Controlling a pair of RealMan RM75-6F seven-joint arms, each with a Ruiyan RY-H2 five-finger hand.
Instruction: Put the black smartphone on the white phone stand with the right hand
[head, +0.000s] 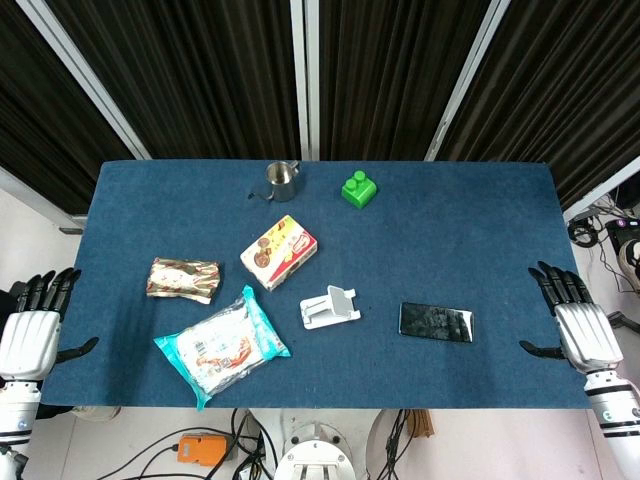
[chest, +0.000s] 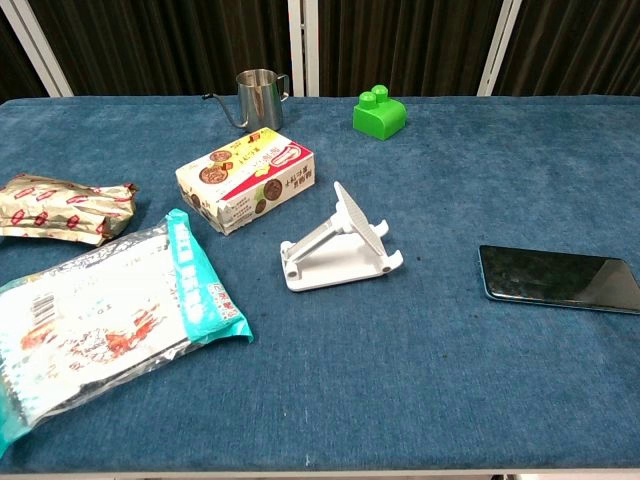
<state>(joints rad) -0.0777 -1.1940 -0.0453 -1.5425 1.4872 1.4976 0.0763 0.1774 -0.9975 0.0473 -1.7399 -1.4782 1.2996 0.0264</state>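
Observation:
The black smartphone (head: 436, 321) (chest: 558, 277) lies flat, screen up, on the blue table right of centre. Just left of it stands the white phone stand (head: 329, 305) (chest: 338, 243), nothing on it. My right hand (head: 578, 318) hovers off the table's right edge, fingers spread and holding nothing, well to the right of the phone. Off the left edge my left hand (head: 35, 319) is likewise spread and holds nothing. Neither hand shows in the chest view.
A snack box (head: 279, 251) (chest: 246, 178) sits behind the stand. A teal-edged packet (head: 222, 345) (chest: 100, 322) and a gold wrapper (head: 183, 278) (chest: 62, 208) lie left. A steel pitcher (head: 282, 180) (chest: 257, 97) and green block (head: 359, 189) (chest: 379, 112) stand at the back.

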